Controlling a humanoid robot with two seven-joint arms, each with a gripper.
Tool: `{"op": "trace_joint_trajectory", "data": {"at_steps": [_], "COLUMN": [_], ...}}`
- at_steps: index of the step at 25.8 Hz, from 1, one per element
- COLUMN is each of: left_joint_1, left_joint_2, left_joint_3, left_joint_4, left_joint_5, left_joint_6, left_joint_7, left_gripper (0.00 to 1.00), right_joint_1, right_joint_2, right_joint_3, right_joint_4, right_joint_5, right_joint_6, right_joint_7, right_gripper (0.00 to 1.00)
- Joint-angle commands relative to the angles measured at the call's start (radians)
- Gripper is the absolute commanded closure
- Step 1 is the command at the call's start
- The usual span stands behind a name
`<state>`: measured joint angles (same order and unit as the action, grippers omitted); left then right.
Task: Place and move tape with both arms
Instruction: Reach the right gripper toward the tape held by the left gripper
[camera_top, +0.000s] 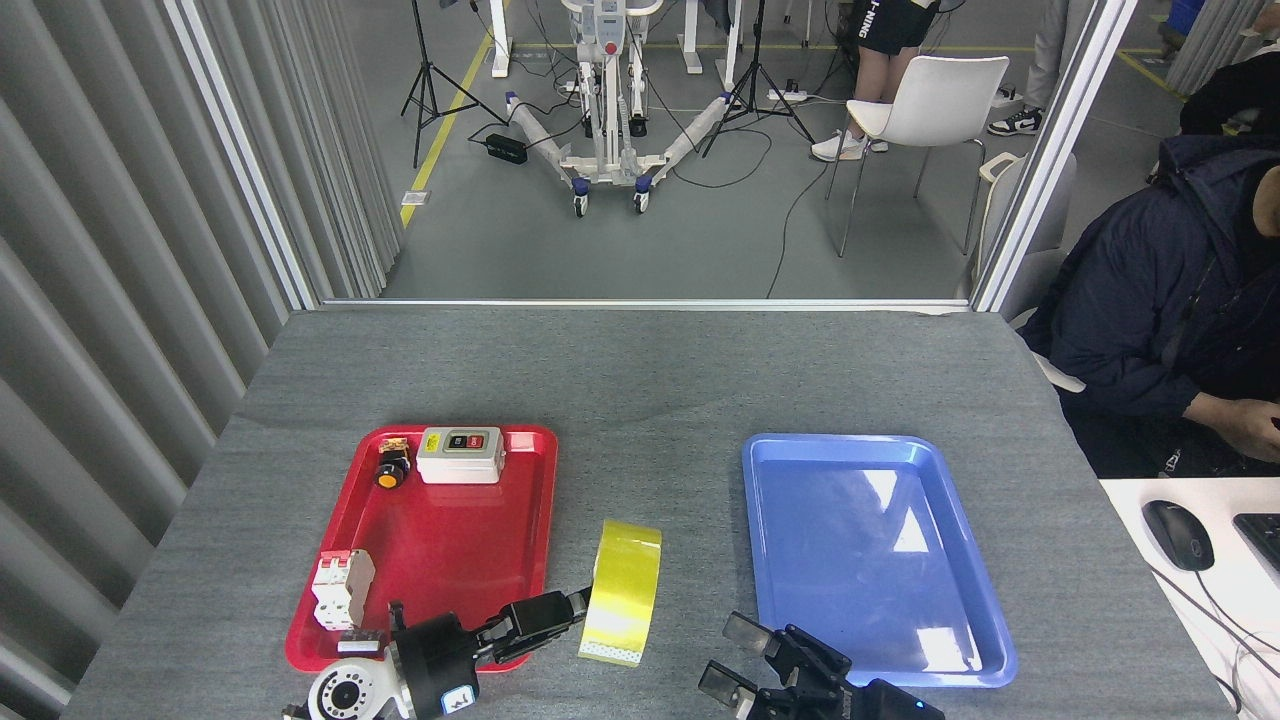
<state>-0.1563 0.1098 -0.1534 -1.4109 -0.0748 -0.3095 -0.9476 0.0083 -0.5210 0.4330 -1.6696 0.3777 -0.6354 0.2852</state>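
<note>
Your tape (623, 592) is held on edge above the grey table (640, 380), in the gap between the red tray (440, 560) and the blue tray (870, 560), nearer the red one. Its yellow band faces the camera; the roll's hole axis runs left-right, long side running near-to-far, leaning slightly right at the top. White strip at its near bottom edge.

Your left gripper (580, 605) reaches from bottom-left, fingertips at the tape's left face, clamped on the roll. Your right gripper (738, 655) sits low right of the tape, apart from it, fingers spread, holding nothing.

Red tray holds a grey switch box (460, 455), a button (391, 468), a white breaker (340, 590). Blue tray has nothing in it. Beyond the table: grey floor, white chair (930, 105), tripods, cables. Seated person (1170, 300) at right, mouse (1178, 535) on a white desk.
</note>
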Motion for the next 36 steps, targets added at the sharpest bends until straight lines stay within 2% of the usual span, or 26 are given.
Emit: {"op": "trace_joint_trajectory", "data": {"at_steps": [1,3,8,11,15,16,20,23,27,29,34,36], "left_joint_1": [-0.009,-0.009,-0.025,-0.032,-0.032,-0.032,-0.031,-0.026,-0.023,-0.022,-0.022,-0.023], "left_joint_2": [-0.001,-0.001,-0.001,0.001,0.007,0.008,0.011,0.011,0.011,0.011,0.011,0.011], "left_joint_3": [0.000,0.000,0.000,0.000,0.002,0.002,0.003,0.006,0.008,0.017,0.018,0.020], "left_joint_4": [0.009,0.012,0.018,0.024,0.026,0.026,0.026,0.024,0.024,0.024,0.024,0.024], "left_joint_5": [-0.002,-0.002,-0.002,-0.002,-0.002,-0.002,-0.002,-0.002,-0.002,-0.002,-0.002,-0.002], "left_joint_6": [-0.008,-0.008,-0.008,-0.008,-0.008,-0.008,-0.010,-0.011,-0.011,-0.011,-0.011,-0.011], "left_joint_7": [0.000,0.000,0.000,0.000,0.000,0.000,0.000,0.000,0.000,0.000,0.000,0.000], "left_gripper": [0.91,0.91,0.91,0.90,0.91,0.91,0.90,0.91,0.91,0.91,0.91,0.90], "right_joint_1": [-0.004,-0.025,-0.093,-0.154,-0.237,-0.254,-0.281,-0.284,-0.304,-0.306,-0.311,-0.311], "right_joint_2": [0.018,0.021,0.006,0.013,0.003,-0.001,-0.037,-0.045,-0.088,-0.080,-0.016,-0.007], "right_joint_3": [0.000,0.000,0.016,0.102,0.201,0.216,0.240,0.239,0.236,0.237,0.260,0.268], "right_joint_4": [-0.010,-0.019,-0.013,-0.004,-0.004,-0.004,-0.002,-0.004,-0.004,-0.004,-0.004,-0.004], "right_joint_5": [0.000,-0.014,-0.132,-0.181,-0.335,-0.355,-0.373,-0.375,-0.395,-0.410,-0.404,-0.404], "right_joint_6": [-0.026,-0.020,0.077,0.195,0.278,0.284,0.362,0.358,0.353,0.361,0.465,0.482], "right_joint_7": [-0.026,-0.032,-0.034,-0.032,-0.020,-0.015,0.037,0.038,0.037,0.037,0.057,0.060], "right_gripper": [0.00,0.00,0.01,0.01,0.01,0.01,0.01,0.01,0.01,0.01,0.01,0.01]}}
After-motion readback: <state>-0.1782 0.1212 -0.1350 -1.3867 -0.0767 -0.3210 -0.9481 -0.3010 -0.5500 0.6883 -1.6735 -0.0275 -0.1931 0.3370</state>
